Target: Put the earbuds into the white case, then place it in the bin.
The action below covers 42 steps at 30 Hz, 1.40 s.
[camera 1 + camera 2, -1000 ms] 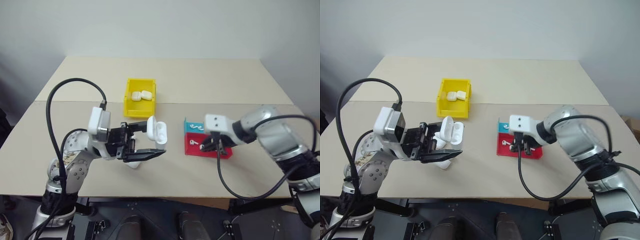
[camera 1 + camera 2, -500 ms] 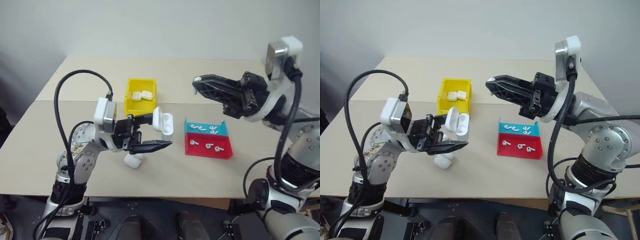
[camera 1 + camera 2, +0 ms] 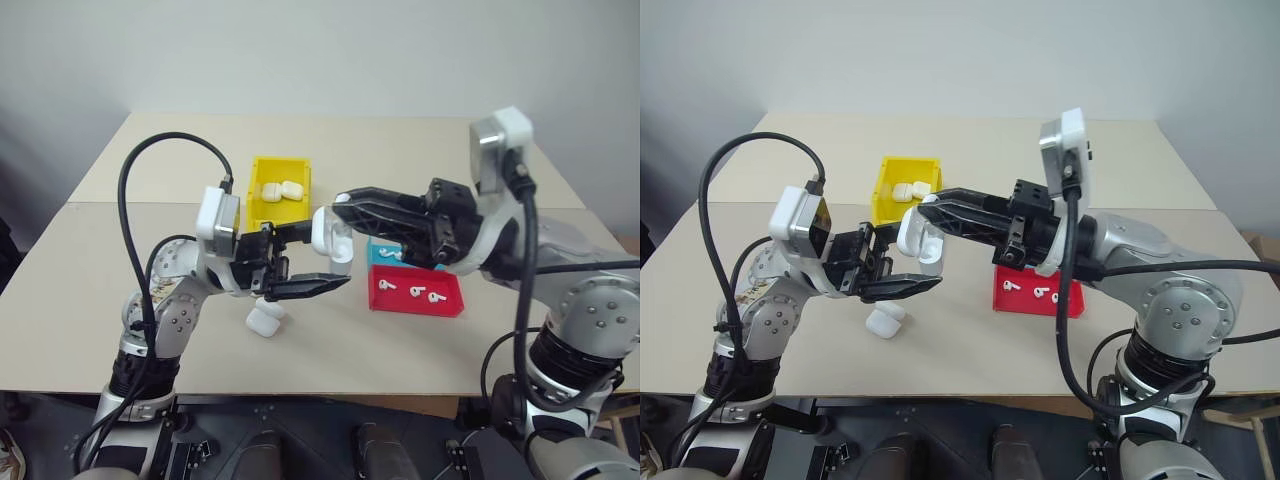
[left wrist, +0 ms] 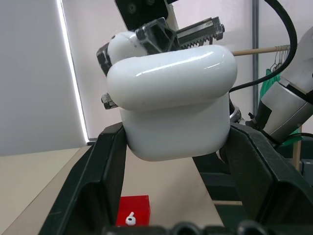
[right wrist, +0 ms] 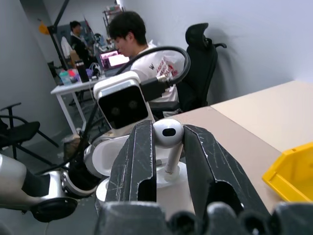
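Left gripper [image 4: 171, 196] clamps the open white case [image 4: 171, 105]; right gripper [image 5: 168, 147] pinches an earbud [image 5: 168, 134], stem pointing down toward the case just beyond its fingertips

Glossy white rounded plastic case [image 4: 173, 100], small white plastic earbud [image 5: 168, 134], bright yellow rectangular plastic bin [image 3: 280, 193], shallow red tray [image 3: 416, 293], shallow blue tray [image 3: 410, 256], beige table [image 3: 400, 150].
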Tool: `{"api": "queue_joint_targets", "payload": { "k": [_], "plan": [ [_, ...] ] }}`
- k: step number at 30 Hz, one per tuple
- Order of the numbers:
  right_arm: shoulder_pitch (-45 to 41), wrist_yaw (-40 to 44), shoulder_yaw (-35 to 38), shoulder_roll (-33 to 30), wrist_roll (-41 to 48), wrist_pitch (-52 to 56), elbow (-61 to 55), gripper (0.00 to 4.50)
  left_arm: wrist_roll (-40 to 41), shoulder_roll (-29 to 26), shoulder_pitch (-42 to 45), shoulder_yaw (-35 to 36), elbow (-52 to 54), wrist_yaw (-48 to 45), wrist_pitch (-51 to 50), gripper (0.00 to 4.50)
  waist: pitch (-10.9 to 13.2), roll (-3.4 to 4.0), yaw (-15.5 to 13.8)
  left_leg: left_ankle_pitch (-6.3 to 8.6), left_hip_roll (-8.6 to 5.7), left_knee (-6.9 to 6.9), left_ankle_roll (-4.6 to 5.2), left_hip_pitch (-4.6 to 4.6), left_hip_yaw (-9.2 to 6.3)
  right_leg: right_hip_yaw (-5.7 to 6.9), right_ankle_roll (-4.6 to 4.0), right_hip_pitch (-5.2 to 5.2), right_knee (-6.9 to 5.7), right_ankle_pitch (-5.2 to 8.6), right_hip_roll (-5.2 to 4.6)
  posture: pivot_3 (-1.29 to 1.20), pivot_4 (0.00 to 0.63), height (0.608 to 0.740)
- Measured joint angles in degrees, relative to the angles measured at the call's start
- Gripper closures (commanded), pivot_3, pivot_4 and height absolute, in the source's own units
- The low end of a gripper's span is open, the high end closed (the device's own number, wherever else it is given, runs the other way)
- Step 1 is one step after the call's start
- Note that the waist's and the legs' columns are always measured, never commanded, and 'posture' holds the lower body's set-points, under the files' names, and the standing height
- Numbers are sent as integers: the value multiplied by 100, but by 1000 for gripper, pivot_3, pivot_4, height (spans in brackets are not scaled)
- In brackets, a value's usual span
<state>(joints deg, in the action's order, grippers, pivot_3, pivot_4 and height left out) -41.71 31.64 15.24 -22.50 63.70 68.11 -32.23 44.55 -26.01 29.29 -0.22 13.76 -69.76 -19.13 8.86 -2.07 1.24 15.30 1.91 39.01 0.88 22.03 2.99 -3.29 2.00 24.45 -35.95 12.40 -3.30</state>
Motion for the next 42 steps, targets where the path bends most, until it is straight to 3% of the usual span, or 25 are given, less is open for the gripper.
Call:
{"api": "queue_joint_targets", "payload": {
  "k": [7,16,23,27,30,34,36,38,41,42],
  "plan": [
    [202,7,-364,-292,-103,-546,-97,3866,-14,-5,-3,11,-11,12,0,1718,0,0,-10,0,0,0,0,3,0,0,1,0,5,0,-1,0,150,740],
    [340,166,-576,-641,-112,-968,-98,1009,-74,61,50,1,-98,-3,10,1718,0,0,-11,0,0,0,0,2,0,0,1,0,6,0,0,0,150,740],
    [213,290,-581,-820,16,-1164,49,1009,-159,70,76,14,-101,-4,18,1718,0,-1,-11,0,0,0,0,4,0,0,1,0,7,0,-1,0,150,740],
    [-275,540,-444,-1415,-271,-1423,592,1009,-163,-38,-71,90,-82,-10,18,1718,0,0,-20,0,0,-1,1,2,5,4,0,-2,11,0,0,0,150,740],
    [-612,1141,-978,-2270,-1361,-1908,1326,1009,-167,-169,-120,207,-81,-30,31,1718,1,0,-19,0,0,-2,1,2,19,4,0,-2,16,1,-1,0,150,740],
    [-1282,2360,-2482,-2835,-3354,-3221,2891,1009,-169,-187,-130,281,-78,-14,51,1718,1,0,8,1,2,-4,1,-1,34,-3,0,3,17,1,1,0,150,740],
    [-1551,2743,-3086,-2831,-4160,-3856,3567,1183,-169,-207,-189,320,-63,4,53,1718,1,0,19,1,2,-5,2,1,38,-7,0,9,16,1,2,0,150,740],
    [-1965,3141,-3775,-2674,-5079,-4623,4551,1578,-172,-219,-282,353,-37,40,57,1718,1,1,69,1,2,-6,2,6,40,-9,0,13,15,0,2,0,150,740],
    [-2514,3711,-4416,-2130,-6032,-5708,6191,2559,-184,-269,-424,393,51,115,121,1718,2,1,120,1,2,-7,2,11,39,-9,-1,18,15,0,1,0,150,740],
    [-2679,3864,-4555,-1915,-6247,-5991,6757,2559,-182,-288,-490,433,105,162,145,1718,2,1,122,1,3,-7,2,12,38,-8,-1,21,14,-1,0,0,150,740]
  ]
}}
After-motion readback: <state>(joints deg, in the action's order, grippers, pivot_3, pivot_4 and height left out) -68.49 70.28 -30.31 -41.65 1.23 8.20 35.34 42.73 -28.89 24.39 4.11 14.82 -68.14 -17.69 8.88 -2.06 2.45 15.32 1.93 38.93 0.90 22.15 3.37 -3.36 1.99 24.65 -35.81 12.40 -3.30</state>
